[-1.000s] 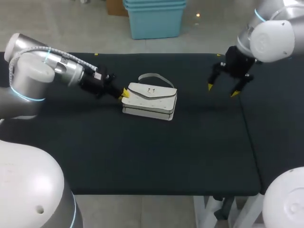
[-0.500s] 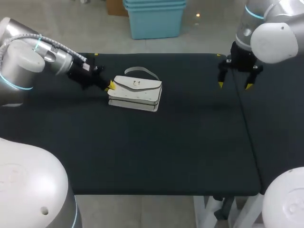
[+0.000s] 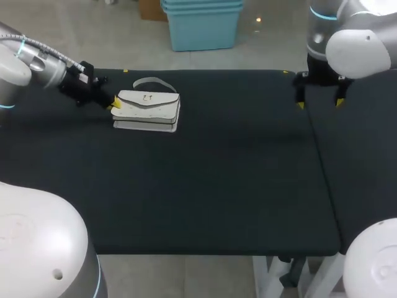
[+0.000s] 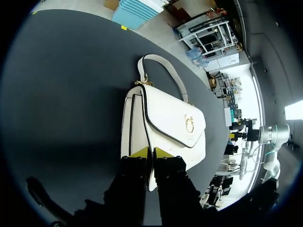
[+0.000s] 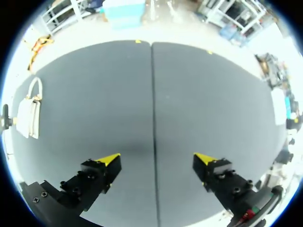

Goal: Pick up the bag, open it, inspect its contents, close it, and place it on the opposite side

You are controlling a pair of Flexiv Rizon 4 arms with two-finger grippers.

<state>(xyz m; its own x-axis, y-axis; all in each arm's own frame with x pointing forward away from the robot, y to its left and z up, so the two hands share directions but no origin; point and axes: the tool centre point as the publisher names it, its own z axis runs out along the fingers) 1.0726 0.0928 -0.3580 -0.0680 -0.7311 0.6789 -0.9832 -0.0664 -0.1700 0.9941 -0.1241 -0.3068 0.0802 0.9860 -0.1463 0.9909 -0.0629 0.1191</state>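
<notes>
One white bag [image 3: 147, 110] lies flat on the black bench [image 3: 217, 186], toward the side my left arm comes in from. Flap shut, gold clasp [image 4: 189, 124] at the flap's middle, handle [image 4: 161, 71] arching off the bag's far edge. Whether the bag rests fully on the bench or is lifted slightly: cannot tell.

Left tool [image 3: 115, 103] is at the bag's left end. In the left wrist view, the tool [image 4: 151, 152] has its yellow tips nearly together, pinching the bag's [image 4: 165, 127] end edge from two sides.

Right tool [image 3: 319, 103] is well apart from the bag, off past its right end, above the seam [image 5: 153, 94] in the bench top. In the right wrist view, its fingers [image 5: 157, 158] are spread wide with nothing between them. The bag [image 5: 28, 116] shows small, far off beside the tool.
</notes>
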